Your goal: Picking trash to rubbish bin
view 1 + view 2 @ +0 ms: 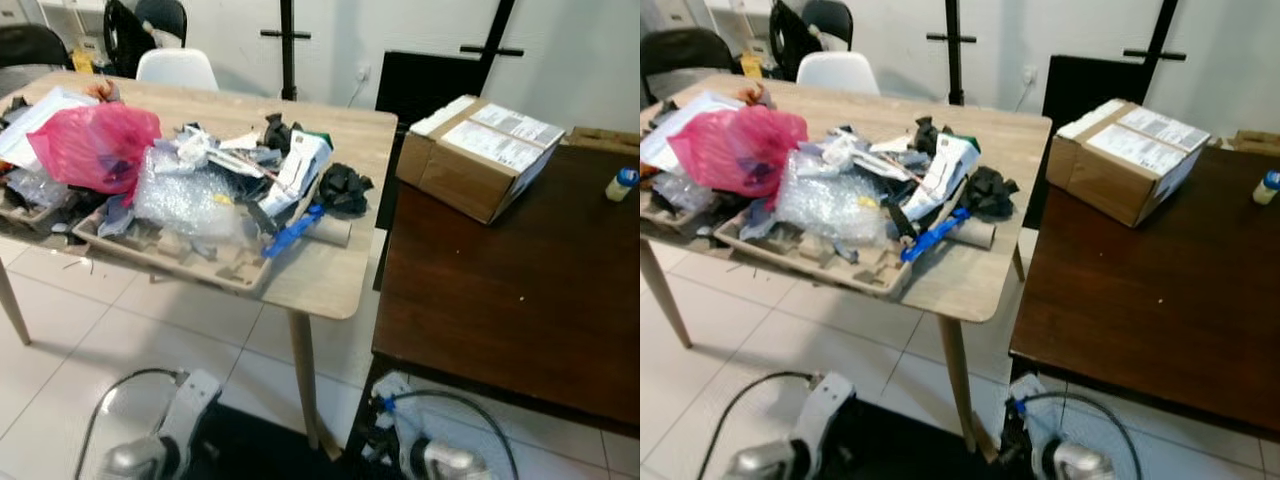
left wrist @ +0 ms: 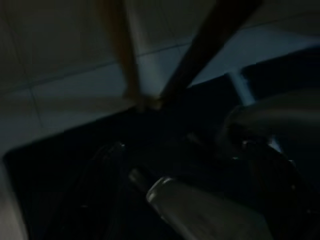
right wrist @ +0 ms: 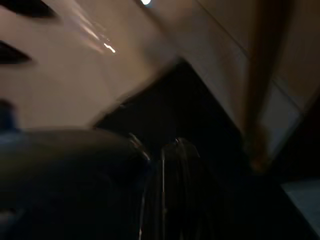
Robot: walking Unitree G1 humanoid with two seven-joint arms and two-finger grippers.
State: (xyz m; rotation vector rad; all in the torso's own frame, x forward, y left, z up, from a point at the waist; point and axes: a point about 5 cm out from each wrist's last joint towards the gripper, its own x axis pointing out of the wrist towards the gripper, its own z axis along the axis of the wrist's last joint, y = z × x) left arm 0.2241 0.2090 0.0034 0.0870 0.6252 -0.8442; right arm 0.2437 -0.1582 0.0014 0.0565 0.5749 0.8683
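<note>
Both arms are moving at 6 o'clock, the left arm [image 1: 150,440] and the right arm [image 1: 430,455]; finger state cannot be told. Trash [image 1: 200,190] heaps on the pale table [image 1: 330,280] at 10 o'clock, awaiting pickup. A box [image 1: 480,155] rests at 1 o'clock.

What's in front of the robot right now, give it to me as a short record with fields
light table: heaped with trash
trash: pink plastic bag, bubble wrap, cardboard tray, blue strip, black crumpled piece
dark table: to the right, holds a cardboard box and a small bottle
arms: both hang low near the floor, moving
chairs: behind the light table
</note>
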